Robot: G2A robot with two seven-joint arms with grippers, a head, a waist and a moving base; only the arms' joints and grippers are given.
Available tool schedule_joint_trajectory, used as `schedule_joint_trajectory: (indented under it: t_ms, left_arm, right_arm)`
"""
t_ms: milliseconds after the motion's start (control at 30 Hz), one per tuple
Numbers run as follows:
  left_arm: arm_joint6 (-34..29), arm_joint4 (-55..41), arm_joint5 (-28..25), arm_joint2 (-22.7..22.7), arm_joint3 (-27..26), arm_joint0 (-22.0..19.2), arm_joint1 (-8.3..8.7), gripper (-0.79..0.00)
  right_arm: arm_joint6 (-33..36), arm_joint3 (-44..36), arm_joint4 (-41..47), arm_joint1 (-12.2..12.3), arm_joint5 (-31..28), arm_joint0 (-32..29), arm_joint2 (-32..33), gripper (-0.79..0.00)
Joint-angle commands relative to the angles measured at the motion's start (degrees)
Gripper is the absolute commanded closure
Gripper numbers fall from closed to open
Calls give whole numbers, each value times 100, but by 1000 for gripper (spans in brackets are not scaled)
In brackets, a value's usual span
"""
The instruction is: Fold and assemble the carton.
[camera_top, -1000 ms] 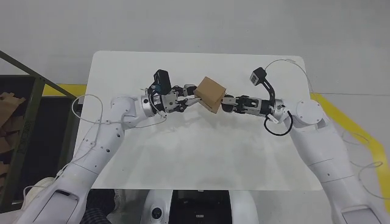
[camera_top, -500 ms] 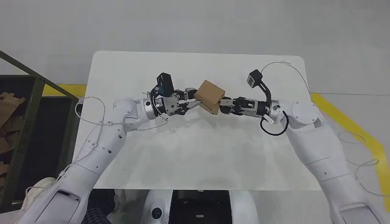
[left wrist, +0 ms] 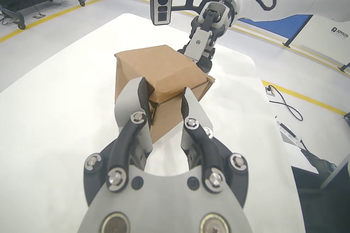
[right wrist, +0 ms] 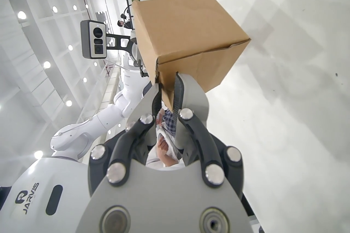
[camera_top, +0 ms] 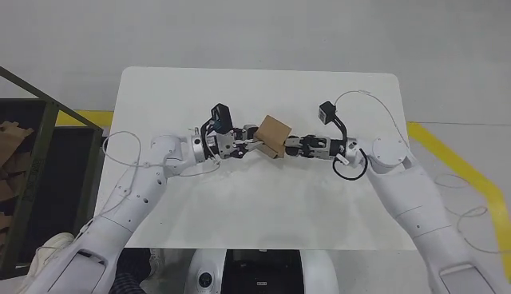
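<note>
You have the carton (camera_top: 274, 131) caught between both arms above the middle of the worktop (camera_top: 239, 206). It sits tilted, and its low corner hangs clear of the surface. Your left claw (left wrist: 164, 93) is closed about halfway, its pads set on either side of the near top edge where a flap (left wrist: 175, 82) is folded over but, by the look of the gap under it, not fully seated. Your right claw (right wrist: 167, 86) is nearly closed, pinching a thin cardboard edge at the opposite lower corner. I judge the step in hand to be lowering the carton toward the table with both arms, to set it down and let go. To do it well, let both arms work together. Lower them evenly, so the carton comes down gently and does not buckle. Grip no harder than needed, since thin board creases under the pads and a dented wall will not sit square. Resting its base down before you let go would give you a third support and stop it twisting between the two grips. By count, there is one carton, two claws, both with hold of it, and one worktop.
</note>
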Motion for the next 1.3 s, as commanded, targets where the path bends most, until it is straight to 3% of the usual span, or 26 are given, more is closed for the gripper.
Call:
schedule_joint_trajectory:
  t_ms: [0, 167, 300, 333, 367, 400, 433, 633, 867, 1067, 1267]
  left_arm:
    - [-138, -63, -27, 24, 78, -8, -5, -228]
    - [-486, -242, -159, 71, 265, -10, -7, -240]
    - [-745, -374, -196, 100, 375, -18, -9, -317]
    - [-787, -430, -208, 101, 395, -22, -10, -366]
    - [-816, -491, -214, 93, 418, -25, -10, -489]
    - [-839, -579, -243, 80, 448, -25, -8, -699]
    - [-870, -688, -284, 62, 483, -27, -5, -785]
    - [-1207, -1499, -349, 4, 537, -8, 45, -785]
    - [-2172, -3730, -343, 29, 623, -225, 165, -785]
    - [-2372, -4121, 369, 120, 684, -329, 101, -785]
    - [-3558, -5638, 640, 405, 708, -463, 38, -785]
  right_arm:
    - [-34, 74, -48, -13, 20, 23, -46, -80]
    - [-86, 268, -134, -54, 58, 95, -173, -74]
    - [-154, 428, -194, -96, 73, 156, -285, -74]
    - [-170, 461, -212, -106, 75, 171, -308, -77]
    - [-192, 488, -235, -113, 74, 187, -325, -77]
    - [-200, 507, -241, -119, 66, 197, -336, -83]
    - [-216, 531, -251, -123, 57, 205, -339, -83]
    - [-341, 583, -399, -94, 46, 202, -242, -99]
    - [-373, 406, -531, -51, 68, 67, -152, -102]
    - [-440, 269, -610, -49, 125, -49, -182, -105]
    - [-484, 241, -662, -54, 126, -69, -192, -105]
